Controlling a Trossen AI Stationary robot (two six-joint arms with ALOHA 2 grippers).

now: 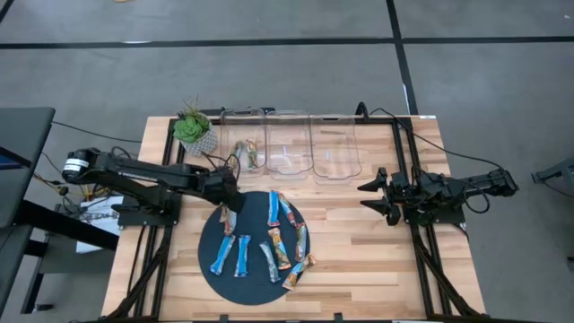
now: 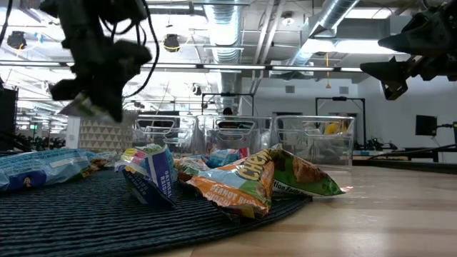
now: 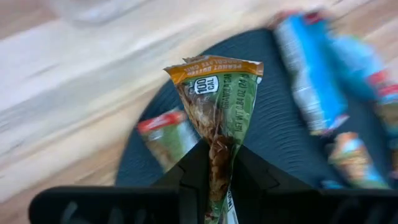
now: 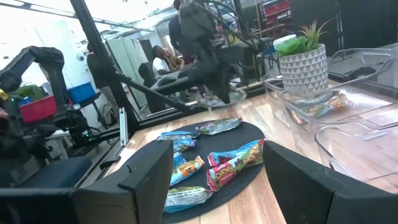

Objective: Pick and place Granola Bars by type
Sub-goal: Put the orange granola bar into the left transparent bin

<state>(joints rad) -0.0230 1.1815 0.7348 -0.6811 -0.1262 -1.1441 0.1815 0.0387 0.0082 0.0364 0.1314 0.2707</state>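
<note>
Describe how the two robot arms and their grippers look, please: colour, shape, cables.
Both arms are black and jointed. The left arm has a silvery round cap at its base end. The left gripper has two blocky matte black fingers. The right gripper ends in two dark pointed fingers. Thin black cables trail beside the right arm.

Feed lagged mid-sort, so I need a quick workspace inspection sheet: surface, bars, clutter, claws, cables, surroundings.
Surface: light wooden table with a round dark ribbed mat.
Job's things: foil-wrapped granola bars on the mat; two bars in the left clear plastic bin; other two bins hold none.
Clutter: small potted plant in a white patterned pot.
Claws: left claw shut on a green and orange bar, above the mat; right claw open, off to the right.
Cables: black cable by the right arm.
Surroundings: grey floor; person beyond the table.
</note>
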